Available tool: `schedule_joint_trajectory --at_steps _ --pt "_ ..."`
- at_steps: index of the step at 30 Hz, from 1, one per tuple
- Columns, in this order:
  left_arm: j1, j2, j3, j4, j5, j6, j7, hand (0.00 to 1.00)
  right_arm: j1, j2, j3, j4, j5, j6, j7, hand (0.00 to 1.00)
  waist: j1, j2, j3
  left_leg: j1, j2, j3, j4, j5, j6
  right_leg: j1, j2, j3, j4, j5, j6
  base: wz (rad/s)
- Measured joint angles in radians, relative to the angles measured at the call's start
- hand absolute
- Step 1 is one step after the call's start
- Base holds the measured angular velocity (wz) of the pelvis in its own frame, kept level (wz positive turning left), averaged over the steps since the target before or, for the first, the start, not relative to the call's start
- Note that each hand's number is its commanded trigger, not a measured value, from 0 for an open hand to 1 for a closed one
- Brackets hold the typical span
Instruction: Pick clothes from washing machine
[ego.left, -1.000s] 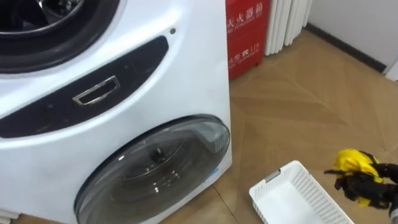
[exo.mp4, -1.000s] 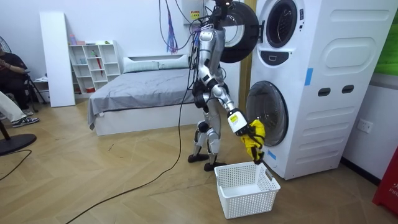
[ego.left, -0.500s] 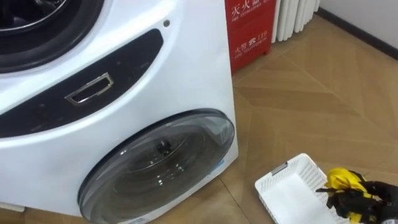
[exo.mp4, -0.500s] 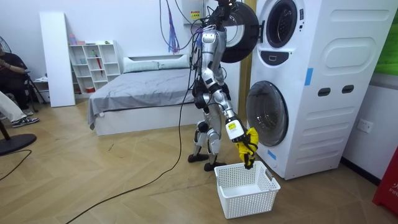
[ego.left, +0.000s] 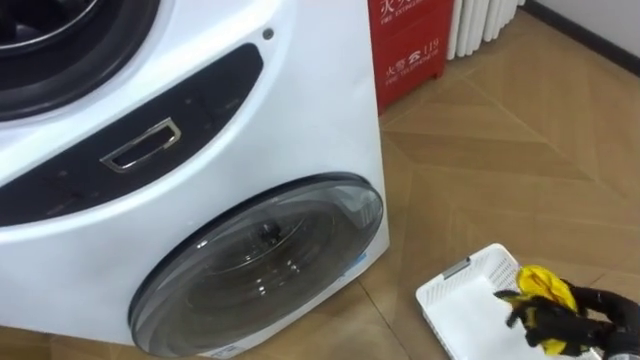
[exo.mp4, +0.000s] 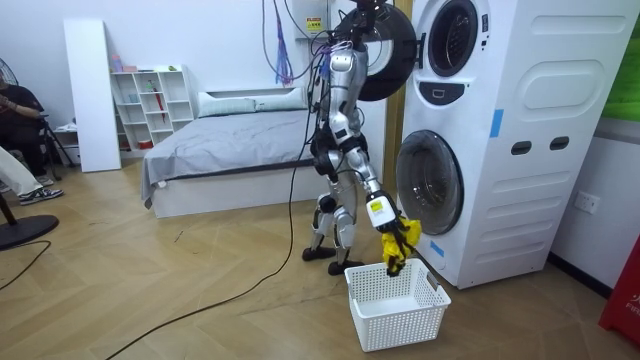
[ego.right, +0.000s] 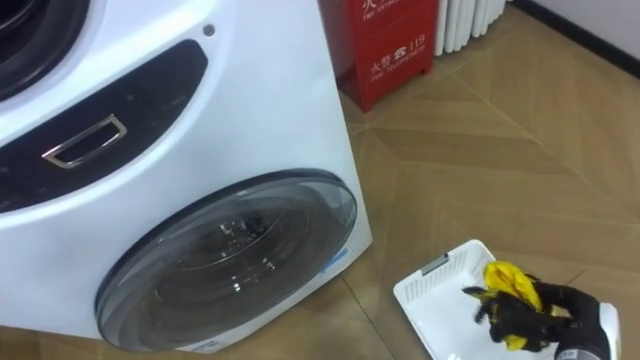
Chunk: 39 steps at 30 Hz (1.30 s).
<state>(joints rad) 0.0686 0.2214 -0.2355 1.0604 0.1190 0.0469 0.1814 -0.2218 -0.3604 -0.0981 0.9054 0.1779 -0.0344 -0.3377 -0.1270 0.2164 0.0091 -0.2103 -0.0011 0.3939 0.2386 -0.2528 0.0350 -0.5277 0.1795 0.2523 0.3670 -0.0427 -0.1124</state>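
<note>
Yellow cloth (ego.left: 545, 284) clutched in right robot hand (ego.left: 558, 318), over white basket (ego.left: 458, 302), beside washing machine (ego.left: 200, 150)

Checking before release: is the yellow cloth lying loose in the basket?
No, the right hand grips the yellow cloth over the white basket.

This is a home: a bedroom with a corner for washing. A bed (exo.mp4: 230, 150) with a grey cover stands by the far wall. A white shelf (exo.mp4: 150, 100) with small things is to its left. On the right, a big white washing machine (exo.mp4: 520, 160) has two round doors, one above the other. The floor (exo.mp4: 120, 270) is wood, and there is a white radiator (ego.left: 485, 25).
</note>
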Motion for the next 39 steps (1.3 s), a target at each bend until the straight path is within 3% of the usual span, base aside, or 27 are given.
schedule_joint_trajectory --at_steps 11,13,27,31,32,36,39 --pt "0.021 0.0 -0.005 0.011 -0.007 -0.014 0.0 0.0 0.0 -0.002 -0.001 0.033 -0.001 -0.034 0.0 0.0 0.002 0.009 -0.0021 0.009 -0.012 -0.026 -0.002 0.006 -0.009 0.004 -0.005 -0.007 0.017 -0.018 -0.005 0.07" --pt "0.024 0.0 -0.006 0.011 -0.004 -0.027 0.002 0.0 0.002 -0.002 0.0 0.033 -0.004 -0.042 0.0 0.0 0.001 0.009 -0.0025 0.011 -0.012 -0.049 -0.002 0.006 -0.009 0.008 -0.005 -0.007 0.017 -0.018 -0.005 0.0" --pt "0.037 0.0 -0.005 0.012 0.002 -0.027 0.001 0.0 0.006 -0.002 0.0 0.032 -0.029 -0.042 0.002 0.0 0.009 0.006 -0.0019 0.012 -0.011 -0.071 0.0 0.006 -0.01 0.015 -0.011 -0.018 0.016 -0.019 -0.003 0.02" --pt "0.046 0.0 -0.004 0.012 0.001 -0.032 0.002 0.0 0.034 0.0 0.013 0.022 -0.031 -0.042 0.008 0.0 0.018 -0.008 -0.0003 0.03 -0.011 -0.082 -0.002 0.009 -0.015 0.037 -0.013 -0.02 0.017 -0.021 -0.003 0.03" --pt "0.053 0.0 -0.001 0.01 0.0 -0.033 0.004 0.0 0.051 0.003 0.024 0.01 -0.031 -0.042 0.01 0.0 0.02 -0.017 -0.004 0.036 -0.012 -0.09 -0.002 0.009 -0.015 0.044 -0.014 -0.021 0.019 -0.024 -0.003 0.0" --pt "0.06 0.0 0.007 -0.002 -0.007 -0.049 0.005 0.0 0.086 0.025 0.041 0.002 -0.04 -0.042 0.013 0.0 0.02 -0.053 -0.0008 0.091 -0.008 -0.102 -0.02 0.009 -0.015 0.095 -0.023 -0.061 0.008 -0.031 -0.009 0.17" --pt "0.062 -0.001 0.007 -0.016 -0.006 -0.054 0.008 0.0 0.101 0.045 0.058 0.011 -0.033 -0.042 0.019 0.0 0.022 -0.087 -0.0038 0.136 -0.008 -0.116 -0.03 0.009 -0.015 0.149 -0.023 -0.078 -0.016 -0.04 -0.004 0.26"
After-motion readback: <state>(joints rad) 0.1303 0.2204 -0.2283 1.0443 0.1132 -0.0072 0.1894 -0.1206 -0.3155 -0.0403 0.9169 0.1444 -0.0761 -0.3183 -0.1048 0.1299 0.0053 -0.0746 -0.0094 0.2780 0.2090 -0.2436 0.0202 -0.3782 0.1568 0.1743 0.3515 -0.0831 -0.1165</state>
